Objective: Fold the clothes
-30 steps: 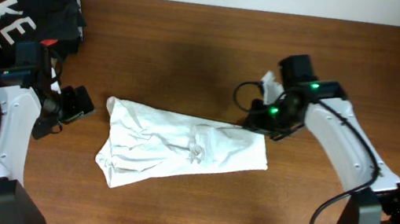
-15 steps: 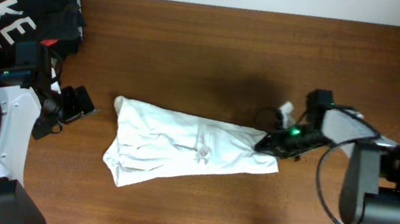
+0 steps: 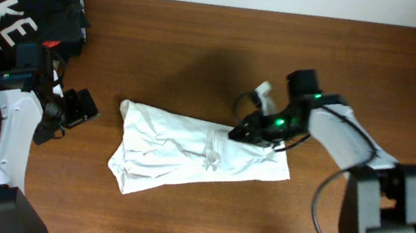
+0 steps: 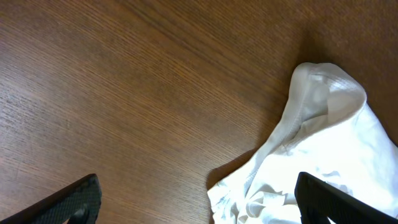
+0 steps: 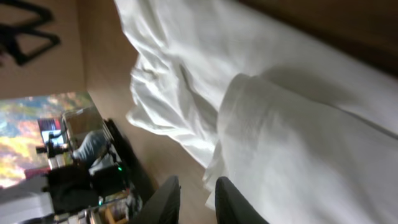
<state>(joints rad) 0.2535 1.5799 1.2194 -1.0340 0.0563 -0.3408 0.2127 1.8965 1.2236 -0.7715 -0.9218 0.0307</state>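
A crumpled white garment (image 3: 198, 156) lies spread across the middle of the table. My right gripper (image 3: 243, 132) hovers over its upper right part. In the right wrist view its fingers (image 5: 193, 199) are nearly together with a narrow gap, and I see no cloth between them. A rounded fold of the garment (image 5: 280, 137) lies just beside them. My left gripper (image 3: 77, 109) is wide open and empty just left of the garment. The garment's left end (image 4: 323, 124) shows in the left wrist view.
A pile of black clothes with white lettering (image 3: 31, 3) sits at the back left corner, behind the left arm. Bare wooden table (image 3: 200, 57) surrounds the white garment.
My right gripper swung out to the right, dragging the garment slightly that way. It has now come back left over the garment's upper right part. The left arm has not moved.
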